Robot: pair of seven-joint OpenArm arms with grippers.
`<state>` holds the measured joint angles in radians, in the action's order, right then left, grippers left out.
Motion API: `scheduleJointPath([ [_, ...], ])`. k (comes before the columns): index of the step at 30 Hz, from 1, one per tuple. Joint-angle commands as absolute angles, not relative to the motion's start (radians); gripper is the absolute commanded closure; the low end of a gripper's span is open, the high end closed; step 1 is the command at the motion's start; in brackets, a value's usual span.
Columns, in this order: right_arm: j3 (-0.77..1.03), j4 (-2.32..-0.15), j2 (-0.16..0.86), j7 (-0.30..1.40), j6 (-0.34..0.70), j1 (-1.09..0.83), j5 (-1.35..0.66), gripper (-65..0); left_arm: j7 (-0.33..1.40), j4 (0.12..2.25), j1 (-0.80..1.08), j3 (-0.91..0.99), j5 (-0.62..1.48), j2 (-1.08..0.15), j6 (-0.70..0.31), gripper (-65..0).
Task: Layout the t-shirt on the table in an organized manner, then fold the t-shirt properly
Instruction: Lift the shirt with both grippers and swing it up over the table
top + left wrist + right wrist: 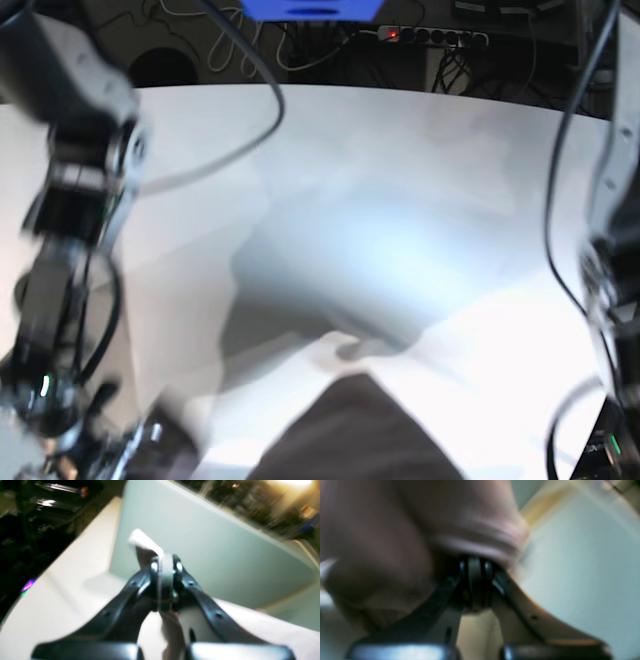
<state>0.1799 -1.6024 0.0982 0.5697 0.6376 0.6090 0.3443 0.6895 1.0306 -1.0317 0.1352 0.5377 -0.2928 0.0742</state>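
the table (pixel 400 180) spreads wide and white under me. the t-shirt (pixel 350 430) hangs at its near edge, lifted between my arms. my right claw (pixel 475 562) is clenched on a bunched hem, my left claw (pixel 166 567) on thin cloth. i judge i'm laying out; next, spread apart and lower flat.

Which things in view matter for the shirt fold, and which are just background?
Job: t-shirt, pinched by both the shut left gripper and the shut right gripper; table.
Background: power strip, cables behind the table.
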Motion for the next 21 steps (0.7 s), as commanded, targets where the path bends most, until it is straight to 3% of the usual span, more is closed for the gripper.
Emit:
scheduleJointPath([
  [1,0.188,-1.689,0.119,0.496,0.613,0.631,0.335,0.0,0.707,1.089,-0.987,0.147,0.555,-0.303,0.061,0.0],
  [10,0.205,-1.819,0.062,0.348,0.613,0.189,0.306,0.0,0.742,1.491,-0.484,0.251,0.556,-0.315,0.061,0.0],
  [21,0.202,-2.002,0.03,0.318,0.615,-0.128,0.305,0.0,0.762,1.863,-0.013,0.518,0.685,-0.285,0.061,0.0],
])
